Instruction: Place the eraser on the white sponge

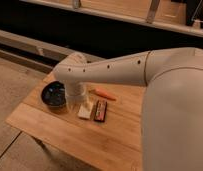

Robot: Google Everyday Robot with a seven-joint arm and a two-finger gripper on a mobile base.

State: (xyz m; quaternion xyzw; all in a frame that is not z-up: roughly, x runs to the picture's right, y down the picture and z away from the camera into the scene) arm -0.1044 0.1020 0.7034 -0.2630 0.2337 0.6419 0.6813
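Observation:
The eraser [100, 110], a dark bar with a reddish-brown top, lies flat on the wooden table [55, 130]. It sits just right of the white sponge [86, 111], nearly touching it. My gripper [77, 104] hangs straight down from the white wrist, between the dark bowl [54, 95] and the sponge, well above the tabletop. Its fingers stand open with nothing between them. The gripper is left of the sponge and clear of the eraser.
An orange carrot-shaped thing [105, 94] lies behind the eraser. My big white arm [170, 100] fills the right side and hides the table's right end. The table's front edge runs along the lower left, with tiled floor [15, 80] beyond it.

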